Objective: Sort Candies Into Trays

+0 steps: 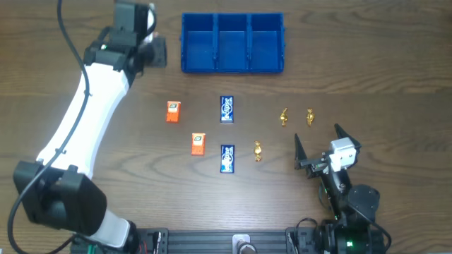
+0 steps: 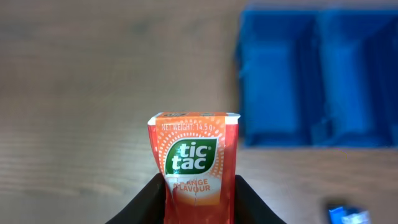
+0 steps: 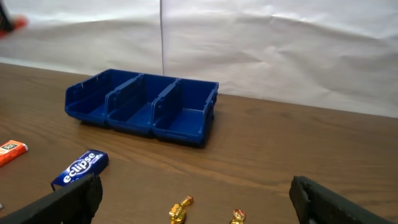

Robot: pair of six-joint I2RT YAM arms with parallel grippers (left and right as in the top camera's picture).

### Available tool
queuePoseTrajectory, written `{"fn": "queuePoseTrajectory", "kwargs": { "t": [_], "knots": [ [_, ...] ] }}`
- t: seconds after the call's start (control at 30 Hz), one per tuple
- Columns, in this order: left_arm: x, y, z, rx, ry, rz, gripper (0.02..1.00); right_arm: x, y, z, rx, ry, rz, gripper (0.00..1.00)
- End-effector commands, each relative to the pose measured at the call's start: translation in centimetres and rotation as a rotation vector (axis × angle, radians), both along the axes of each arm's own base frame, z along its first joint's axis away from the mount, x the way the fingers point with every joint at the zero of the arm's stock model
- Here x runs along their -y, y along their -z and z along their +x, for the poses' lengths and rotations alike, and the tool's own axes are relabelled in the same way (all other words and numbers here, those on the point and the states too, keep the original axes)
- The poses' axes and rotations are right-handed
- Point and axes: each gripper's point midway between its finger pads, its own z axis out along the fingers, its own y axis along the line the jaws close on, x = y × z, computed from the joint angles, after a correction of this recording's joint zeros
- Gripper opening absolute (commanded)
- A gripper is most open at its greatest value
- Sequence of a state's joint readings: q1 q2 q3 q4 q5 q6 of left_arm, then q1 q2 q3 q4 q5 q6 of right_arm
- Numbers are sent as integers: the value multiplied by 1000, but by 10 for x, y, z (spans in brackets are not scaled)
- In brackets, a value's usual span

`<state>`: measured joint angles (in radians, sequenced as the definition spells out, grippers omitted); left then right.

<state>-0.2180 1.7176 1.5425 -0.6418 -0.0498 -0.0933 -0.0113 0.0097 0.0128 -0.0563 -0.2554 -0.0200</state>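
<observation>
Tray (image 1: pixel 185 42) behind candies (image 1: pixel 227 109) on table (image 1: pixel 374 77), box (image 2: pixel 196 162) left of tray

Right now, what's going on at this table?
The left gripper holds an orange box up off the table, beside the blue tray, not over it. The tray's three bins look empty. The right gripper is open and holds nothing, near its base. On the table lie two more orange boxes, two blue packs and three gold candies.
</observation>
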Motion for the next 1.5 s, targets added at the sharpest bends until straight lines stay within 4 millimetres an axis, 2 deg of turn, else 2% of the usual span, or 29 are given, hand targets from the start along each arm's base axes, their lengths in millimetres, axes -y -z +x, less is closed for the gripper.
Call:
{"fn": "queuePoseTrajectory", "kwargs": {
  "t": [0.03, 0.07, 0.1, 0.13, 0.2, 0.3, 0.33, 0.37, 0.4, 0.43, 0.5, 0.57, 0.6, 0.67, 0.7, 0.73, 0.77, 0.8, 0.87, 0.9, 0.93, 1.03, 1.17, 1.37, 1.5],
  "knots": [
    [52, -42, 47, 120, -27, -30, 299, -1, 1, 0, 5, -5, -14, 998],
    [71, -27, 63, 105, -17, -40, 301, -1, 1, 0, 5, -5, -14, 998],
    [81, -14, 72, 89, -9, -41, 303, -1, 1, 0, 5, -5, -14, 1000],
    [86, -5, 76, 76, -5, -39, 301, -1, 1, 0, 5, -5, -14, 998],
    [97, 28, 86, 22, -10, -36, 301, -1, 1, 0, 5, -5, -14, 998],
    [104, 65, 93, -28, -19, -53, 301, -1, 1, 0, 5, -5, -14, 1000],
    [103, 75, 94, -48, -24, -54, 332, -1, 1, 0, 5, -5, -14, 998],
    [103, 81, 94, -57, -25, -51, 406, -1, 1, 0, 5, -5, -14, 998],
    [103, 83, 94, -59, -26, -50, 439, -1, 1, 0, 5, -5, -14, 998],
    [102, 83, 95, -59, -27, -50, 518, -1, 1, 0, 5, -5, -14, 998],
    [100, 79, 96, -48, -46, -61, 652, -1, 1, 0, 5, -5, -14, 1000],
    [94, 51, 92, -11, -56, -65, 730, -1, 1, 0, 5, -5, -14, 1000],
    [87, 24, 84, 29, -70, -58, 761, -1, 1, 0, 5, -5, -14, 998],
    [72, -19, 54, 95, -81, -72, 840, -1, 1, 0, 5, -5, -14, 998],
    [66, -31, 38, 114, -80, -80, 853, -1, 1, 0, 5, -5, -14, 998],
    [58, -35, 17, 120, -80, -83, 877, -1, 1, 0, 5, -5, -14, 998],
    [51, -26, -10, 102, -71, -85, 895, -1, 1, 0, 5, -5, -14, 998],
    [48, -12, -23, 75, -62, -85, 906, -1, 1, 0, 5, -5, -14, 998],
    [43, 40, -51, -32, -48, -57, 899, -1, 1, 0, 5, -5, -14, 1000],
    [43, 62, -60, -73, -45, -48, 895, -1, 1, 0, 5, -5, -14, 1000],
    [41, 93, -72, -130, -53, -36, 895, -1, 1, 0, 5, -5, -14, 1000],
    [34, 153, -92, -257, -84, -7, 882, -1, 1, 0, 5, -5, -14, 1000],
    [32, 184, -100, -341, -85, 23, 866, -1, 1, 0, 5, -5, -14, 998],
    [30, 197, -111, -390, -41, 21, 849, -1, 1, 0, 5, -5, -14, 998],
    [13, 207, -116, -418, -61, 5, 847, -1, 1, 0, 5, -5, -14, 998]
  ]
}}
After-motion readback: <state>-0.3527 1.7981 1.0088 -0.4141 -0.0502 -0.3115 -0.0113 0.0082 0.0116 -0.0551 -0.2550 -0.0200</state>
